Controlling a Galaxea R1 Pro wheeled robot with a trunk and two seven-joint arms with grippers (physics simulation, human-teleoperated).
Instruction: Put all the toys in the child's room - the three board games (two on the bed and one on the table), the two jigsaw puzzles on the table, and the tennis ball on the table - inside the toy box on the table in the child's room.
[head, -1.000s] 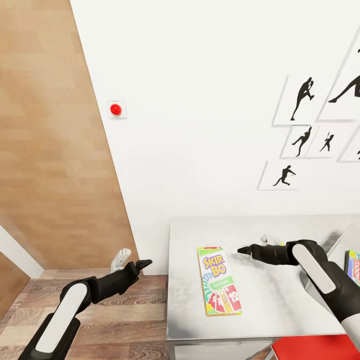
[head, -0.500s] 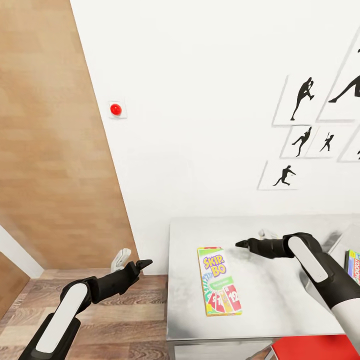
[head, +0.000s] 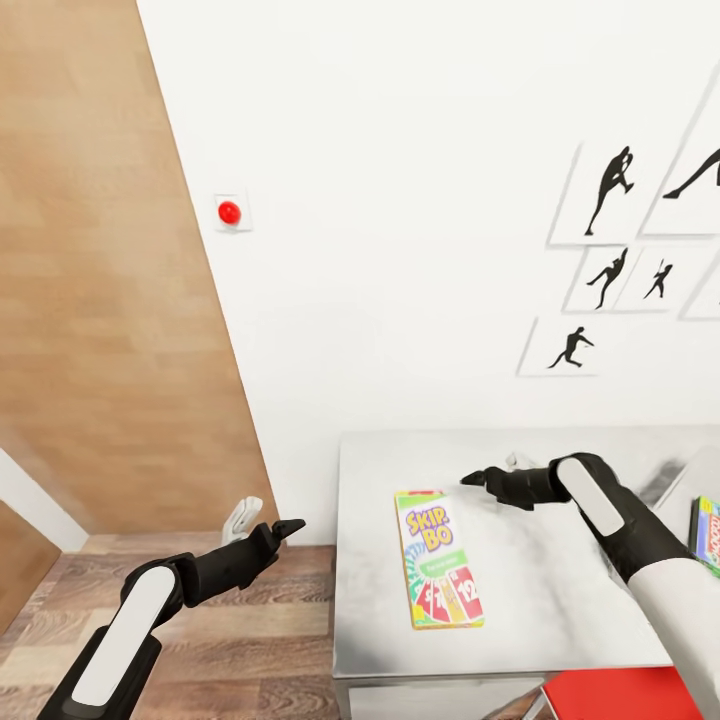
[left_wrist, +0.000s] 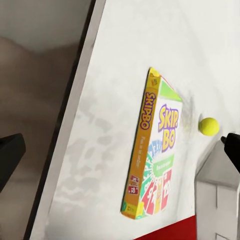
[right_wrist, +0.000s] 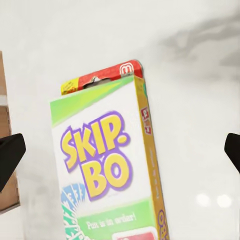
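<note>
Skip-Bo box flat on bench near its left edge, light, stiff, slick card, best pinched across long edges; right tool spread open just above.

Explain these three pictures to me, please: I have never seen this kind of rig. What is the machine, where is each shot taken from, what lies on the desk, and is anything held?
This is a simulated two-armed robot on wheels. The wide picture comes from a camera on its head, looking down over both arms. The other two come from cameras near each gripper, looking along its fingers.

The left gripper hangs over the wooden floor beside the table. The right gripper hovers over the tabletop, just beyond the far end of the Skip-Bo box, which lies flat. Its finger tips stand wide apart at the edges of the right wrist view, so it is open and empty. The left wrist view also shows the tennis ball on the table near the box. Nothing is held.
</note>
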